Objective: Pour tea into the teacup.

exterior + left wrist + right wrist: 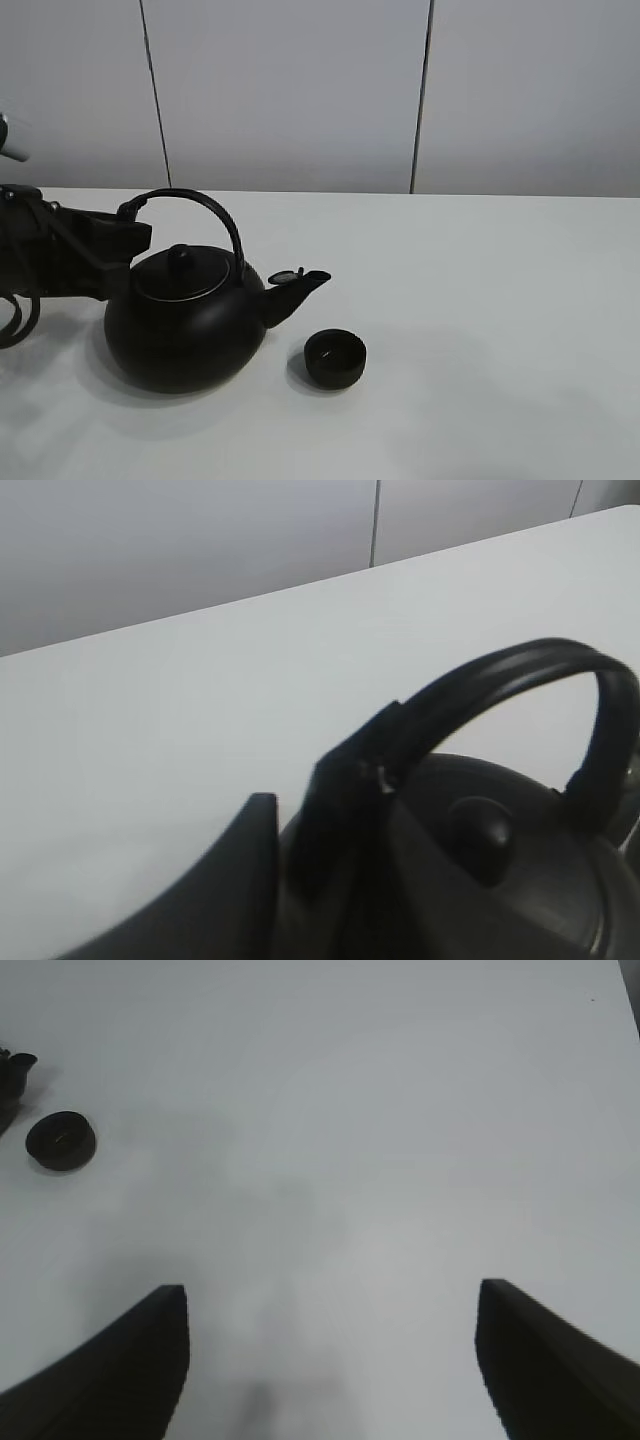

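Note:
The big black kettle stands upright at the left of the white table, its spout pointing right toward the teacup. The small black teacup sits on the table just right of and below the spout. My left gripper is shut on the left end of the kettle's arched handle; the left wrist view shows the gripper clamped there above the lid knob. My right gripper is open and empty over bare table, far right of the teacup. No tea is visible.
The white table stretches to the right of the cup. A pale panelled wall stands behind its far edge. The left arm's cables hang at the left edge.

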Motion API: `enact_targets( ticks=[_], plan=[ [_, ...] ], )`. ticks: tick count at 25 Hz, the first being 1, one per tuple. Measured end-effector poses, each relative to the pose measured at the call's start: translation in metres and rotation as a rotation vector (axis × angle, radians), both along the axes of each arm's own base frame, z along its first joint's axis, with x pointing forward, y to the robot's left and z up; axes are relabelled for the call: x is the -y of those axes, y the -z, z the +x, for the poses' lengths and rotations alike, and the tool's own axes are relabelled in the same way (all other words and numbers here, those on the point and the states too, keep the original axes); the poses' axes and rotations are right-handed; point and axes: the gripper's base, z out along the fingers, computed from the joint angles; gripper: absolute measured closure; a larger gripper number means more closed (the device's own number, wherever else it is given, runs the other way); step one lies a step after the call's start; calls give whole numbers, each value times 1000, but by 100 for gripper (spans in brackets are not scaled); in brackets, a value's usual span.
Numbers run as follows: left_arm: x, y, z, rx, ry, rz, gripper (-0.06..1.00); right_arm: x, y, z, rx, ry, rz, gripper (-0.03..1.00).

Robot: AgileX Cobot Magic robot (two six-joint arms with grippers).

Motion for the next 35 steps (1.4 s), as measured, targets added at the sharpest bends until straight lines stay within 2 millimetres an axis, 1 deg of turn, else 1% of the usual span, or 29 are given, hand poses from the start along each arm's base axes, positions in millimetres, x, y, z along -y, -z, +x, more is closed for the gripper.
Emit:
enact_targets(
  ticks=[2, 3, 14, 18, 25, 31, 35],
  plan=[
    [0, 0, 0, 1, 7, 5, 79, 0, 0, 0, 0, 0, 0, 42],
    [1, 0, 0, 6, 10, 12, 80, 0, 0, 0, 0, 0, 0, 42],
    [1, 0, 1, 17, 15, 10, 80, 0, 0, 0, 0, 0, 0, 42],
    [1, -4, 2, 16, 17, 23, 80, 0, 0, 0, 0, 0, 0, 42],
    [1, -25, 6, 10, 13, 86, 80, 0, 0, 0, 0, 0, 0, 42],
    [3, -52, 13, 56, 16, 63, 80, 0, 0, 0, 0, 0, 0, 42],
    [8, -63, 17, 84, 33, 41, 80, 0, 0, 0, 0, 0, 0, 42]
  ],
)
